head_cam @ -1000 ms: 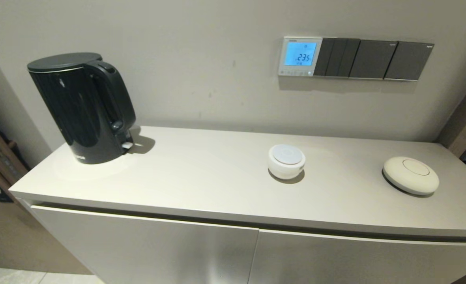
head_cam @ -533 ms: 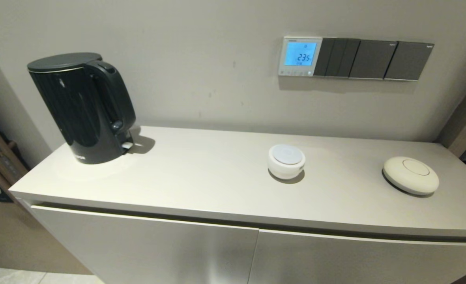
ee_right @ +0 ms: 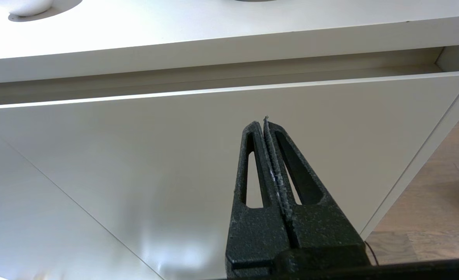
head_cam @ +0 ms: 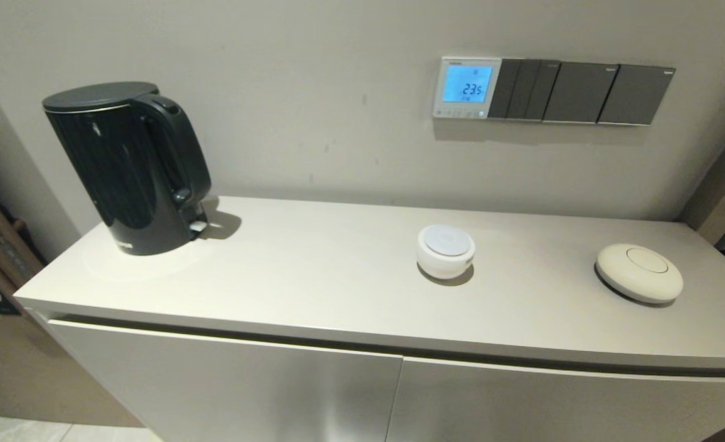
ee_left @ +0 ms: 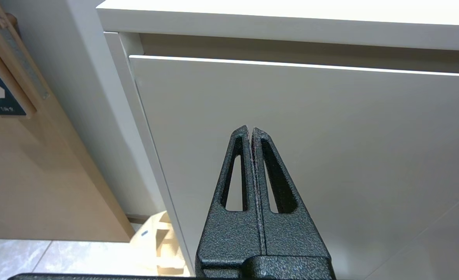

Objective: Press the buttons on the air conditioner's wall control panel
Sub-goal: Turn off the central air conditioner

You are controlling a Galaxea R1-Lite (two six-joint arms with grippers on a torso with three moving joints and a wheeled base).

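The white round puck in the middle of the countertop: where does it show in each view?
Head view: white round puck on the countertop, below the wall control panel.
Left wrist view: not in it.
Right wrist view: its base at the top edge.
Shared landmark: the countertop's front edge.

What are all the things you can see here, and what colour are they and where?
Kettle: one, black, on the cabinet top at its left end.
Round pot: one, white, on the cabinet top, roughly below the control panel.
Flat round disc: one, cream, on the cabinet top at its right end.
Control panel: one, white frame with a blue-lit screen, on the wall.
Buttons: a row of tiny pale ones, along the panel's bottom edge.
Switch plates: a dark grey row, on the wall right of the panel.
Cabinet: one, pale grey, against the wall.
Left gripper: black, shut, low before the cabinet front.
Right gripper: black, shut, low before the cabinet front.
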